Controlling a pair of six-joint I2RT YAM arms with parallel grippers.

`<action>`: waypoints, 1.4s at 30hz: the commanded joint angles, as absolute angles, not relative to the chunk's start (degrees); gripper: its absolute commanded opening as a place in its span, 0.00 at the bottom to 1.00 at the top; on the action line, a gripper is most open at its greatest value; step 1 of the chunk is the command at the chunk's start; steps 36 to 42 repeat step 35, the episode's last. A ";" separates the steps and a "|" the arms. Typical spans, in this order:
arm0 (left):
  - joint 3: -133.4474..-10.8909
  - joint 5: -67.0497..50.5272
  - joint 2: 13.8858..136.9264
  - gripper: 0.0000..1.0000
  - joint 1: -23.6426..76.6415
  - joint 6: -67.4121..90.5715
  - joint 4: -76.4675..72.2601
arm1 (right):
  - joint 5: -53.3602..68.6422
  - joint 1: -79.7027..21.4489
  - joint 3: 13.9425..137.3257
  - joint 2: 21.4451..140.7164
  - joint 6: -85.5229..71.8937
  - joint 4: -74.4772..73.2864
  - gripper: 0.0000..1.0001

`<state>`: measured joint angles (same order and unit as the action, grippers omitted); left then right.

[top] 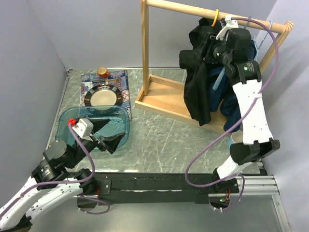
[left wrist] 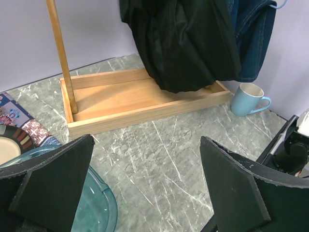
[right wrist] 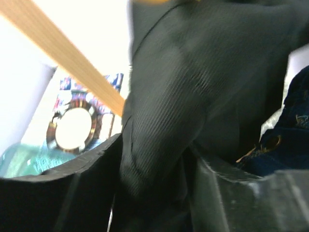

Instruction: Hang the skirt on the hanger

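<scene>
A black skirt (top: 198,82) hangs bunched from the top of the wooden rack's rod (top: 193,8), beside a yellow hanger (top: 226,25) hooked on that rod. My right gripper (top: 212,47) is raised at the rod, and its jaws are opening around a fold of the skirt (right wrist: 193,87), which fills the space between the fingers in the blurred right wrist view (right wrist: 157,150). My left gripper (top: 104,133) is open and empty, high over a teal tray; the skirt's lower part (left wrist: 183,43) shows far ahead of it (left wrist: 145,159).
Blue jeans (top: 234,108) hang behind the skirt. The rack's wooden base (top: 159,94) and upright post (top: 145,48) stand mid-table. A light blue mug (left wrist: 248,98) sits by the base. A teal tray (top: 67,128), a plate (top: 102,96) on a patterned mat and a small cup (top: 102,71) are at left.
</scene>
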<state>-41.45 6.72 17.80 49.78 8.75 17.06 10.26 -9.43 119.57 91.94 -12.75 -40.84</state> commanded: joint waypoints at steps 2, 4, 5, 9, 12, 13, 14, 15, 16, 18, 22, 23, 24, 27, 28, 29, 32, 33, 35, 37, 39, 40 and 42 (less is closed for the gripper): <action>-41.92 5.45 16.96 0.97 49.48 9.75 15.64 | 18.45 -9.14 117.34 82.02 -6.51 -37.97 0.70; -42.19 5.27 17.22 0.97 49.57 10.28 15.82 | 20.90 -9.14 115.06 79.55 -3.35 -38.14 0.77; -42.54 5.36 17.57 0.97 49.57 10.54 15.91 | 21.09 -9.05 114.00 76.58 -2.56 -37.71 0.81; -44.55 7.28 18.81 0.97 49.57 13.09 17.75 | 23.56 -8.97 106.90 67.78 3.60 -37.01 1.00; -48.50 9.74 20.39 0.97 49.57 14.67 20.12 | 21.19 -8.26 102.33 60.49 5.45 -35.86 1.00; -49.73 10.28 20.91 0.97 49.57 14.94 21.95 | 20.31 -8.00 101.43 57.51 5.36 -35.60 1.00; -52.01 10.89 21.44 0.97 49.57 15.72 22.58 | 19.61 -7.74 100.64 56.00 5.27 -35.94 1.00; -53.08 11.51 21.62 0.97 49.48 16.08 23.37 | 18.03 -7.21 99.50 54.59 5.19 -36.12 1.00; -54.04 12.56 21.71 0.97 49.57 16.52 24.25 | 16.63 -6.69 99.14 52.32 4.58 -36.47 1.00; -55.89 13.09 21.36 0.97 49.48 17.58 24.43 | 11.55 -5.81 97.48 50.02 1.43 -37.35 1.00; -56.86 14.15 20.13 0.97 49.57 18.54 24.35 | 1.45 -3.17 92.91 43.00 -2.89 -37.53 1.00; -57.13 15.28 19.87 0.97 49.57 19.24 24.69 | 0.01 -2.73 91.86 41.76 -3.16 -37.01 1.00; -57.22 15.81 19.78 0.97 49.57 19.51 24.96 | -2.61 -2.20 89.67 40.53 -3.51 -36.48 1.00; -57.66 17.14 19.60 0.97 49.57 20.21 26.19 | -7.37 -0.26 87.11 37.27 -4.65 -36.30 1.00; -58.00 17.23 19.69 0.97 49.57 20.30 26.45 | -7.73 1.65 86.49 35.96 -4.75 -36.39 1.00; -58.18 17.14 19.86 0.97 49.57 20.39 26.89 | -7.73 2.89 86.14 35.43 -4.49 -36.47 1.00; -59.32 16.96 20.48 0.97 49.57 20.04 28.12 | -6.59 5.44 85.43 34.02 -0.89 -37.00 1.00; -59.85 17.05 20.74 0.97 49.48 19.69 28.30 | -7.20 5.80 85.34 33.93 -1.23 -36.91 1.00; -60.12 17.31 21.00 0.97 49.57 19.43 28.48 | -7.30 6.50 85.87 34.19 -1.06 -37.26 1.00; -60.12 17.31 21.00 0.97 49.57 19.43 28.48 | -7.30 6.50 85.87 34.19 -1.06 -37.26 1.00; -60.12 17.31 21.00 0.97 49.57 19.43 28.48 | -7.30 6.50 85.87 34.19 -1.06 -37.26 1.00; -60.12 17.31 21.00 0.97 49.57 19.43 28.48 | -7.30 6.50 85.87 34.19 -1.06 -37.26 1.00; -60.12 17.31 21.00 0.97 49.57 19.43 28.48 | -7.30 6.50 85.87 34.19 -1.06 -37.26 1.00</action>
